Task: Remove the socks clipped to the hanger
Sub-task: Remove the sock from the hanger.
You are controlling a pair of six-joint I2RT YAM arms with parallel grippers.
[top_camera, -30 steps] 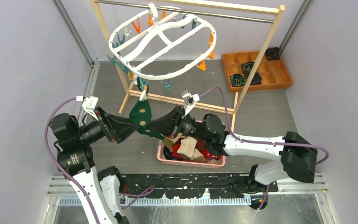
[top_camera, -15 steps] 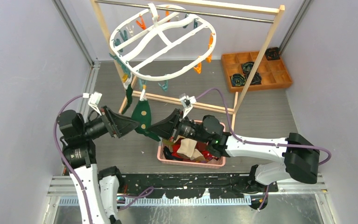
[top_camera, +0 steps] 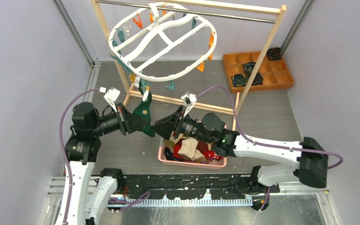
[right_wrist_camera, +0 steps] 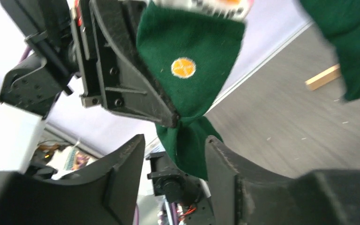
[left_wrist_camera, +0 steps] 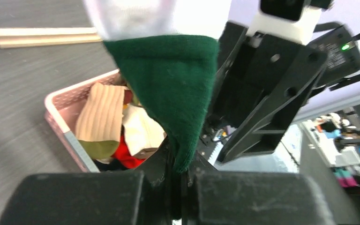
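The grey worktop (top_camera: 272,112) carries a light wooden rack (top_camera: 104,28). From its rail hangs the white oval hanger (top_camera: 161,42), tilted, with most of its orange and teal clips dangling bare. Near the arms sits a pink basket (top_camera: 193,163) heaped with loose socks (top_camera: 187,149).

One dark green sock (top_camera: 143,111) with orange dots is on the hanger's near-left edge, below the frame and above the worktop. Its long axis runs down from the clip (top_camera: 146,96) toward the arms. The clip's bite on the cuff is blurred in both wrist views, so I cannot say how firmly it holds. A second green piece hangs just beside it.

The left end effector (top_camera: 139,123) is pressed together on the sock's lower part, with the fabric bunched between its pads. The right end effector (right_wrist_camera: 173,154) faces it from the other side with its fingers spread, and the sock's tail lies in the gap untouched.

The left arm has the sock. The clip lies up and away from its pinch, so a pull down along the sock's length looks like the releasing move.
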